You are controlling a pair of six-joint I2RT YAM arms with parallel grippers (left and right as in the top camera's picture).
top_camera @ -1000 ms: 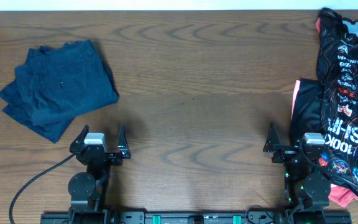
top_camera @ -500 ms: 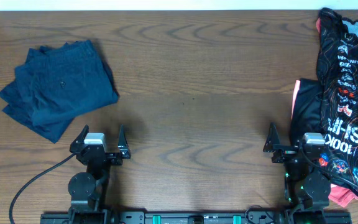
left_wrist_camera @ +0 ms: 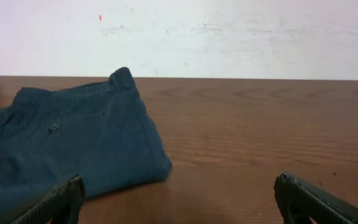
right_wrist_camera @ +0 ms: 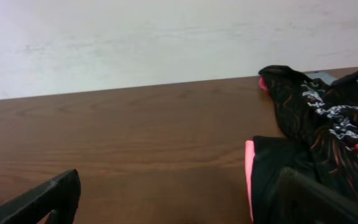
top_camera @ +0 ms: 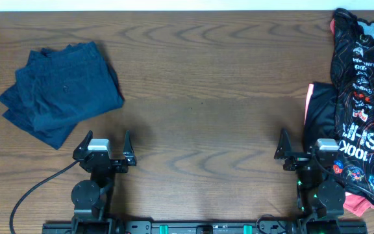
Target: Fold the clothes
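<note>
A folded navy-blue garment (top_camera: 60, 90) lies at the left of the table, and it shows in the left wrist view as the navy garment (left_wrist_camera: 67, 143) just ahead of the fingers. A crumpled black jersey (top_camera: 362, 97) with orange lines and white logos fills the right edge, over coral-pink cloth (top_camera: 358, 203). In the right wrist view the jersey (right_wrist_camera: 322, 134) lies to the right, with a pink edge (right_wrist_camera: 248, 174). My left gripper (top_camera: 104, 144) stands open near the front edge, empty. My right gripper (top_camera: 304, 146) is open too, its right finger over the jersey's edge.
Bare brown wooden table (top_camera: 200, 97) stretches between the two piles. A black cable (top_camera: 28, 192) loops from the left arm's base at the front left. A white wall (left_wrist_camera: 185, 31) rises behind the table's far edge.
</note>
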